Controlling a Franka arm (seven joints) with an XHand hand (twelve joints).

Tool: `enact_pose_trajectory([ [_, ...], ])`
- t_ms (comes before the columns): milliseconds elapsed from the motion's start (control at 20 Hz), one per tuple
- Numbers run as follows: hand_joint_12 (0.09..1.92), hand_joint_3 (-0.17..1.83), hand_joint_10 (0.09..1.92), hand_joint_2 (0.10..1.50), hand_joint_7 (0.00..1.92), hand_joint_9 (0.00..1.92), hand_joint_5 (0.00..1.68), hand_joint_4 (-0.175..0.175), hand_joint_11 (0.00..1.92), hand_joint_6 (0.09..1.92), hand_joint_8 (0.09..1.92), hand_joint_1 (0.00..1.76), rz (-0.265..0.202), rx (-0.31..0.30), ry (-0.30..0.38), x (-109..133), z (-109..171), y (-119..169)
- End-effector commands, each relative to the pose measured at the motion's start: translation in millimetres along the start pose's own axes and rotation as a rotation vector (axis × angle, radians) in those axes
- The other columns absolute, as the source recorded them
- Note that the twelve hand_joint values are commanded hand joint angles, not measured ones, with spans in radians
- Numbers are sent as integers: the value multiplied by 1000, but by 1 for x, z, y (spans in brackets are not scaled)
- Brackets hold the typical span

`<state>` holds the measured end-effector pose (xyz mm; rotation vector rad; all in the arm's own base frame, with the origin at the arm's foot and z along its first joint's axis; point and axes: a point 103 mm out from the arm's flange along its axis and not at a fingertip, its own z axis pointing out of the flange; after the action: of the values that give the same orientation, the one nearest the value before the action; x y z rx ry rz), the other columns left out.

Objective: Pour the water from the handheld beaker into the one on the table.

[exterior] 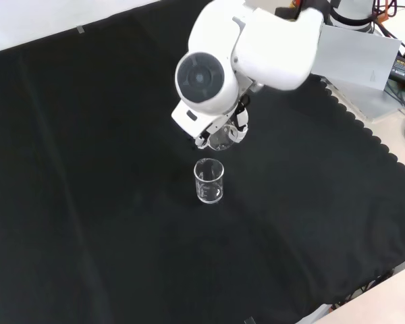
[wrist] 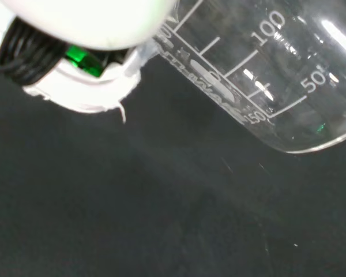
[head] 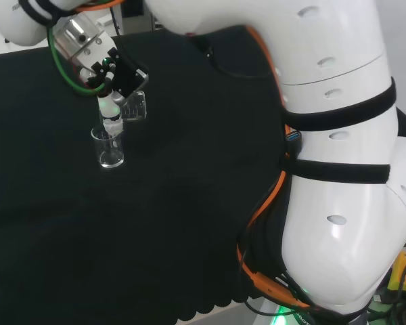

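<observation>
A clear glass beaker (head: 110, 147) stands upright on the black cloth, and the front view has it (exterior: 209, 181) near the middle. Just above and behind it, the black and white hand (head: 112, 73) has its fingers curled round a second clear beaker (head: 137, 106), held off the cloth. In the front view the arm's big white link covers most of the hand (exterior: 239, 125), and the held beaker (exterior: 221, 140) peeks out below it, just beyond the standing one. Up close in the wrist view, the held beaker (wrist: 265, 75) lies tilted beside a white finger (wrist: 81, 92). I cannot tell how much water either holds.
The arm's white links (head: 325, 156) take up the right of the head view. The black cloth (exterior: 88, 202) spreads widely around the beakers. Its scalloped edge (exterior: 364, 135) runs along the right in the front view, with a grey plate and cables (exterior: 398, 67) beyond it.
</observation>
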<state>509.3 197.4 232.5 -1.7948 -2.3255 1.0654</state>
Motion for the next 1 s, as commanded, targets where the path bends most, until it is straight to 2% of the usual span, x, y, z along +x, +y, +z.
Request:
enact_pose_trajectory([
  [50, 769, 643, 572, 639, 1716, 1542, 1355, -19, 1434, 517, 314, 1184, -27, -88, 190, -14, -4, -5],
  [150, 769, 643, 573, 640, 1716, 1541, 1354, -18, 1434, 518, 316, 1184, -57, -100, 249, -21, -2, -4],
  [250, 769, 643, 573, 640, 1715, 1540, 1354, -17, 1432, 520, 317, 1184, -60, -119, 285, -27, 1, -3],
  [350, 769, 643, 574, 640, 1713, 1538, 1352, -16, 1429, 523, 319, 1183, -85, -148, 322, -32, 3, -3],
  [550, 787, 654, 598, 639, 1692, 1527, 1337, -9, 1420, 556, 366, 1180, -76, -191, 387, -44, 7, -2],
  [1000, 788, 655, 602, 639, 1684, 1522, 1335, -8, 1414, 561, 377, 1180, -62, -216, 454, -63, 21, 5],
])
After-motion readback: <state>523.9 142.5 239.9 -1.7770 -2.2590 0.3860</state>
